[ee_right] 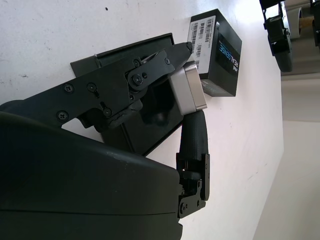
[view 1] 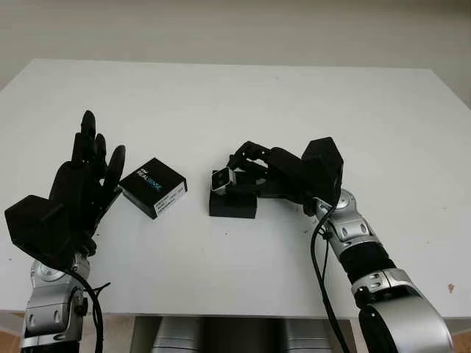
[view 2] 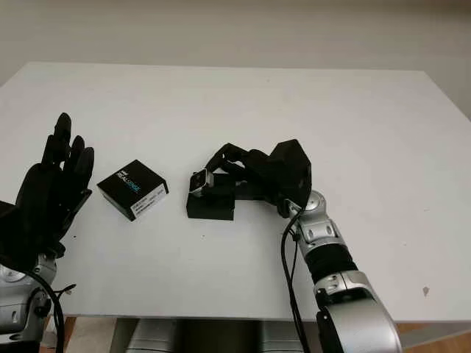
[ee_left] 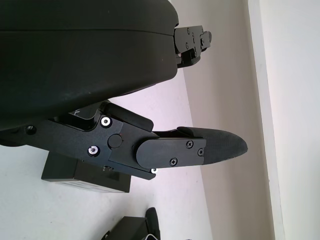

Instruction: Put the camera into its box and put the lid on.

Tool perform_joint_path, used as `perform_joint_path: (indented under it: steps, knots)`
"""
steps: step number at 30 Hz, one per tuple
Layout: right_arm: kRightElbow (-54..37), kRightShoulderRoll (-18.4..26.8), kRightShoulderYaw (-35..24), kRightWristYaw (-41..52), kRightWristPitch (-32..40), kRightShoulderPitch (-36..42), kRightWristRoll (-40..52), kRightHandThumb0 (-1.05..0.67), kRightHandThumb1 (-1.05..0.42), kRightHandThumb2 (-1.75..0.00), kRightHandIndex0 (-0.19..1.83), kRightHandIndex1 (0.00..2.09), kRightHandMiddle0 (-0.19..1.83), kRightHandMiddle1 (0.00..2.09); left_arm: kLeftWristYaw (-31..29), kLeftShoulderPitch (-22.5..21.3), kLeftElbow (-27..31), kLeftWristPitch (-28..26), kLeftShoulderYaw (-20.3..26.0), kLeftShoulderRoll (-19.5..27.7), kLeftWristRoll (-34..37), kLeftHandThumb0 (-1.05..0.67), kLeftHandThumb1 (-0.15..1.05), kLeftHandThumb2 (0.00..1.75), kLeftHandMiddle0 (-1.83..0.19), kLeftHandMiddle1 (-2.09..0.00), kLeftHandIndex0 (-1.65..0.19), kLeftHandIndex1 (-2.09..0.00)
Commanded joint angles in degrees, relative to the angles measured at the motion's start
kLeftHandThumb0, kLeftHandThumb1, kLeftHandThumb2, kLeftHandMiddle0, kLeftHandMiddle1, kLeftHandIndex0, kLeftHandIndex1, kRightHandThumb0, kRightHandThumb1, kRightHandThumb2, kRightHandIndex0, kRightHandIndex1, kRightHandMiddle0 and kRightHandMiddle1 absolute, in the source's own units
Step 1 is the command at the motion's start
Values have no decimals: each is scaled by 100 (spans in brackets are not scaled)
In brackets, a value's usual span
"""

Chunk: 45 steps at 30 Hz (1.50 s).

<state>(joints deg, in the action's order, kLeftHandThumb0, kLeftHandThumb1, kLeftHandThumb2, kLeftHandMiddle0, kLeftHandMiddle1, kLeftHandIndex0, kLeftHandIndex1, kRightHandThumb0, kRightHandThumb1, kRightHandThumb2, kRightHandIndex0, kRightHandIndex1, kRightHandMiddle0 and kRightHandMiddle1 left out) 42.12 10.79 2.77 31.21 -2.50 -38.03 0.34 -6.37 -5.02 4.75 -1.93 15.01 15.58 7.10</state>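
Right hand [view 1: 246, 173] pinches the camera [view 1: 223, 179] over the box [view 1: 233, 204]; left hand [view 1: 88, 176], apparently open, beside the lid [view 1: 153, 187].

The open box [view 1: 233, 204] sits on the table [view 1: 243, 103] nearer its front edge than its back, with the lid [view 1: 153, 187] just to its left (apart, not touching). The right hand [view 1: 254, 170] holds the camera [view 1: 224, 179] over the box, seemingly not yet seated inside. The left hand [view 1: 82, 179] is raised, open, left of the lid near the table's front-left corner.
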Motion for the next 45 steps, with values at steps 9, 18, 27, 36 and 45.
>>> perform_joint_path:
  steps: [9, 18, 27, 36, 45]
  knots:
    - [-34, 114, -3, -79, 76, 188, -28, -39, -95, -5, 17, 6, 32, 190, -14, 46, 123, 9, 59, 31, 31, -69, 105, 43, 12, -6, 13, -6]
    - [-141, 118, -2, -146, 94, 255, -46, -38, -96, -6, 18, 6, 29, 191, -38, 62, 132, 7, 55, 42, 17, -69, 105, 43, 12, -5, 14, -5]
    - [-243, 165, 7, -161, 193, 291, -72, -39, -95, -5, 18, 6, 30, 191, -35, 59, 144, -11, 56, 40, 31, -69, 105, 42, 13, -5, 14, -5]
    - [-445, 251, 20, -191, 314, 370, -122, -37, -96, -5, 18, 6, 31, 187, -52, 40, 101, 43, 59, 50, 33, -68, 105, 43, 13, -5, 14, -5]
    - [-510, 329, -9, -200, 376, 388, -119, -39, -96, -6, 17, 5, 32, 188, -60, 41, 87, 48, 57, 48, 38, -69, 105, 42, 13, -5, 14, -5]
